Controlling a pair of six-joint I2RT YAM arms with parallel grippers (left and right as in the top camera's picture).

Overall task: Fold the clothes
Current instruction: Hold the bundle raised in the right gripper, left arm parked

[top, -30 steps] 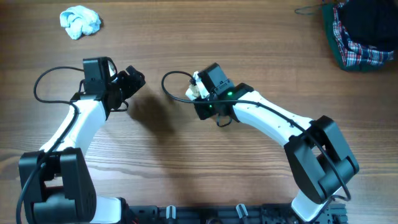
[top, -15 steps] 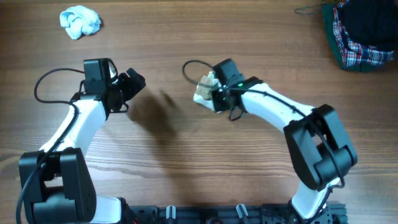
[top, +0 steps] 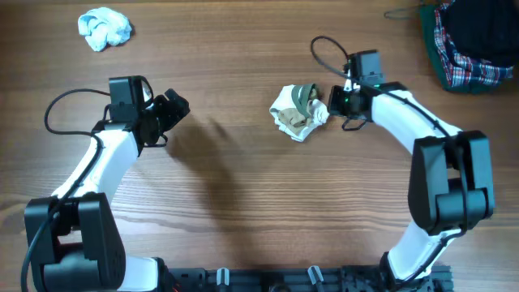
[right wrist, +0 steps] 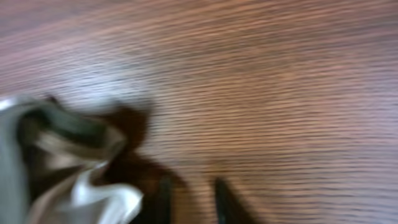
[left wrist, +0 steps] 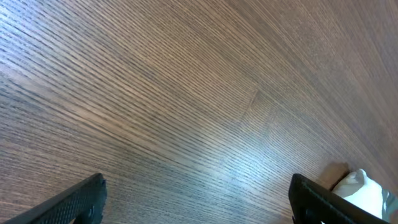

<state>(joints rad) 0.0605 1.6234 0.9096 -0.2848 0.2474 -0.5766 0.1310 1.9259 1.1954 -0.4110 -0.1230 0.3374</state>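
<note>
A crumpled cream and green cloth [top: 298,112] lies on the wooden table [top: 243,186] near the middle. It also shows at the left of the right wrist view [right wrist: 56,162] and at the lower right edge of the left wrist view [left wrist: 367,188]. My right gripper [top: 335,103] is just right of the cloth. Its blurred fingers [right wrist: 191,202] are a little apart with bare wood between them, and the cloth lies beside the left finger. My left gripper [top: 175,105] is wide open and empty [left wrist: 196,205], well left of the cloth.
A balled white and blue cloth [top: 104,28] lies at the far left back. A pile of plaid and dark clothes [top: 469,40] sits at the back right corner. The right arm's cable [top: 324,47] loops behind the wrist.
My right gripper carried the cream cloth rightward from the middle, and the cloth now lies on the table outside the fingers. The left arm has not moved.
</note>
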